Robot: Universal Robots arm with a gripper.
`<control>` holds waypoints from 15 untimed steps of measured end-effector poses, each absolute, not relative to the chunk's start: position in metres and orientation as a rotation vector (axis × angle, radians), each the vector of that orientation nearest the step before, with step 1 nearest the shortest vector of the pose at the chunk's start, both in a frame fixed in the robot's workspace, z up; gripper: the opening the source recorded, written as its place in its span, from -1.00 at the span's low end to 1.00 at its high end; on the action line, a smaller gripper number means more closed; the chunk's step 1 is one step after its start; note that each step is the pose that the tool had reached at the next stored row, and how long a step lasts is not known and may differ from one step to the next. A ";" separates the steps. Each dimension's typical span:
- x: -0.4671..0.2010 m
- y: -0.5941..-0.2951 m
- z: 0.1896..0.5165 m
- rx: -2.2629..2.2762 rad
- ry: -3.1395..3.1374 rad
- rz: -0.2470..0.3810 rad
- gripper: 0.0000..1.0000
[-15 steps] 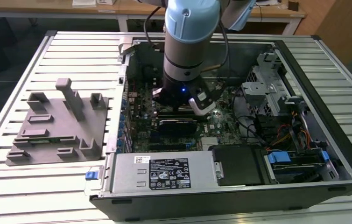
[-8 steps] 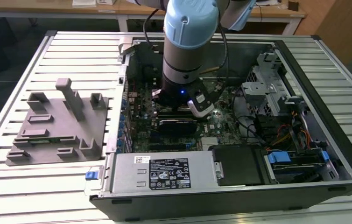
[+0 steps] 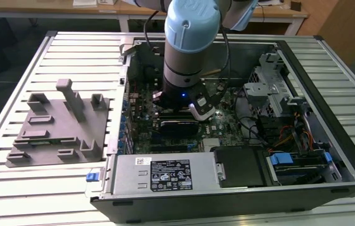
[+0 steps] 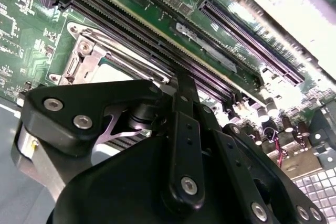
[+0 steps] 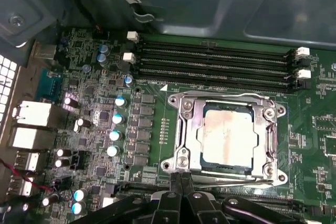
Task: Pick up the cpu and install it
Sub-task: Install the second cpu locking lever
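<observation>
The cpu [image 5: 227,133], a flat square chip with a pale silver top, lies inside the metal-framed socket [image 5: 184,124] on the green motherboard. In the second wrist view a corner of the cpu [image 4: 113,72] peeks out behind the black gripper linkage. My gripper [image 5: 180,179] hovers at the socket's edge, its two thin fingers pressed together with nothing between them, beside the thin socket lever [image 5: 236,180]. In the exterior view the arm reaches down into the open computer case, with the gripper [image 3: 197,114] low over the board.
Memory slots [image 5: 210,61] run along both sides of the socket. A large grey fixture [image 3: 58,127] with upright blocks stands on the slatted table at the exterior view's left. A power supply [image 3: 165,173] and a drive cage [image 3: 271,89] crowd the case.
</observation>
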State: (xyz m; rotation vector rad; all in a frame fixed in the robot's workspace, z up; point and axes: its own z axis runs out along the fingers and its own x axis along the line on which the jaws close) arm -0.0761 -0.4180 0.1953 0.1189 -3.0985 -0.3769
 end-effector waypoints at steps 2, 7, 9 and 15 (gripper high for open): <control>-0.076 -0.420 0.195 0.119 -3.098 -0.382 -0.79; -0.077 -0.425 0.195 0.119 -3.096 -0.407 -0.79; -0.078 -0.426 0.195 0.119 -3.094 -0.419 -0.79; -0.080 -0.427 0.194 0.120 -3.089 -0.462 -0.79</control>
